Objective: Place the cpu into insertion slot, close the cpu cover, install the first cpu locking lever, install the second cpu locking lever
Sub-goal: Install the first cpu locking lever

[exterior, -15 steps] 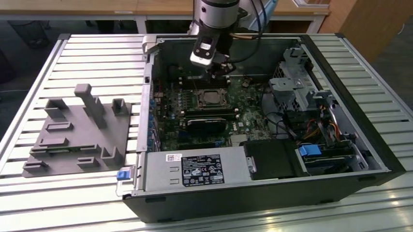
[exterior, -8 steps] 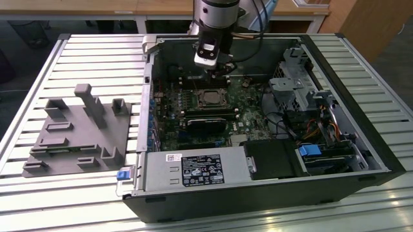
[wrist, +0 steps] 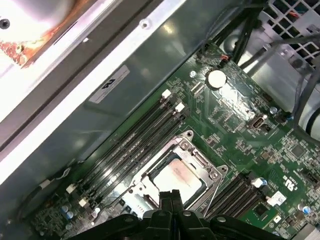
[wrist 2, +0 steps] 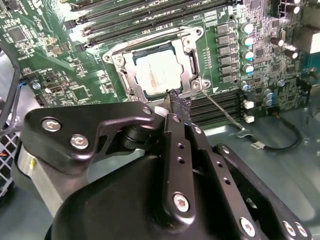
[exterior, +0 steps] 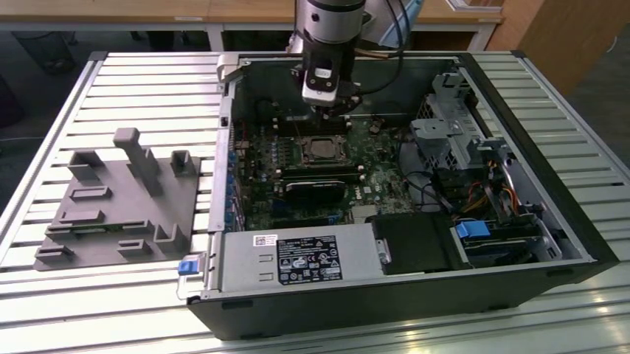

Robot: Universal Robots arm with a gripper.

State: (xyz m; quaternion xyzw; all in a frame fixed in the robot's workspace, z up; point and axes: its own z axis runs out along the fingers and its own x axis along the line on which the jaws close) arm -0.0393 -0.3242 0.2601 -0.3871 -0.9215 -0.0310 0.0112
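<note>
The cpu point(wrist 2: 154, 70) lies flat in the insertion slot point(wrist 2: 114, 59), its pale metal face showing through the window of the cpu cover point(wrist 2: 192, 56), which rests down over it. In the first wrist view the cpu point(wrist: 176, 176) and cover point(wrist: 199, 159) sit just beyond my fingertips. My gripper point(wrist 2: 178, 104) is shut with nothing visible between the fingers, its tip close over the socket's edge. A thin wire locking lever point(wrist 2: 223, 112) juts out from the socket corner, across the memory slots. In the exterior view the gripper point(exterior: 332, 116) hangs just behind the cpu point(exterior: 320, 147).
The green board lies inside an open black computer case point(exterior: 394, 302) on a slatted table. Long memory slots point(wrist: 131, 142) flank the socket. A black block point(exterior: 315, 186) sits in front of it, drive bays and cables point(exterior: 473, 162) at the exterior view's right, a grey fixture point(exterior: 118, 199) at its left.
</note>
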